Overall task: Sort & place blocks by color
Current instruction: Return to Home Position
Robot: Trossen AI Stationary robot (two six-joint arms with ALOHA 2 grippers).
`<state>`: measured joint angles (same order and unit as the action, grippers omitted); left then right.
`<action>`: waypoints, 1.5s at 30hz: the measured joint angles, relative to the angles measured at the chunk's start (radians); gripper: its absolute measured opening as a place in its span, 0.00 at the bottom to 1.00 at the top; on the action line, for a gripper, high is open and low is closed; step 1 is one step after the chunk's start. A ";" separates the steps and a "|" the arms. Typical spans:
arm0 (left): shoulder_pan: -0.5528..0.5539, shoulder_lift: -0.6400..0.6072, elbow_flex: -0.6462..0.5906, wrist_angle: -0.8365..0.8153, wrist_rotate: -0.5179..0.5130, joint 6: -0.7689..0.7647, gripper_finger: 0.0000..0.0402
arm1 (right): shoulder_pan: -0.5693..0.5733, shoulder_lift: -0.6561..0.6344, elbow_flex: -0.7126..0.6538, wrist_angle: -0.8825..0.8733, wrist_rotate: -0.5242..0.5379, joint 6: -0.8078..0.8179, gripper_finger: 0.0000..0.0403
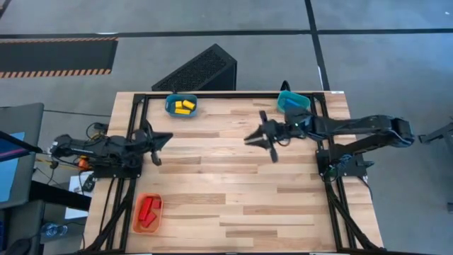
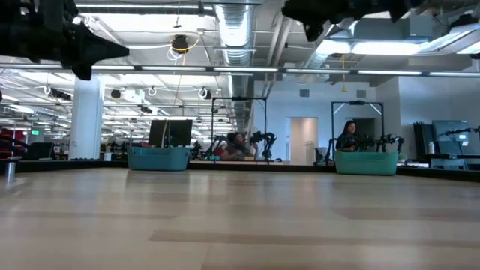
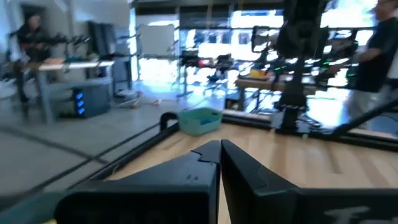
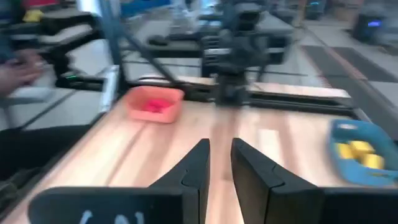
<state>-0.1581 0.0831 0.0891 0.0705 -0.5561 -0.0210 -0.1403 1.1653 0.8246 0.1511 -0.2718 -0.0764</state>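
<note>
No loose blocks lie on the table. Yellow blocks sit in a blue tray at the far left, and also show in the right wrist view. Red blocks lie in an orange tray near the left front corner. A teal tray stands at the far right; it holds a blue block. My left gripper hovers shut at the table's left side. My right gripper hangs over the table's middle, fingers a little apart, holding nothing.
A black frame runs around the table's far edge and sides. The light wood tabletop stretches between the arms. Both far trays show level in the low view. People sit in the room beyond the table.
</note>
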 joint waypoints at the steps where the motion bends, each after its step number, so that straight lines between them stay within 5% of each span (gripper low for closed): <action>1: 0.000 -0.011 0.000 0.003 0.020 0.020 0.00 | 0.005 -0.016 -0.011 -0.012 -0.021 -0.001 0.22; 21: 0.001 -0.076 -0.027 -0.001 0.028 0.056 0.00 | -0.125 -0.436 -0.609 0.523 -0.069 0.187 0.22; 28: 0.001 -0.077 -0.026 -0.013 0.029 0.024 0.00 | -0.045 -0.398 -0.729 0.834 -0.042 0.274 0.22; 38: 0.000 -0.079 0.056 -0.243 0.054 -0.009 0.00 | 0.090 -0.333 -0.731 0.861 -0.038 0.202 0.22; 45: 0.001 -0.080 0.059 -0.209 0.066 -0.009 0.00 | 0.041 -0.484 -0.731 0.641 -0.040 0.198 0.22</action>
<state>-0.1574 0.0036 0.1483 -0.1380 -0.4904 -0.0303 -0.0991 0.6813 0.0933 0.7919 -0.3115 0.1215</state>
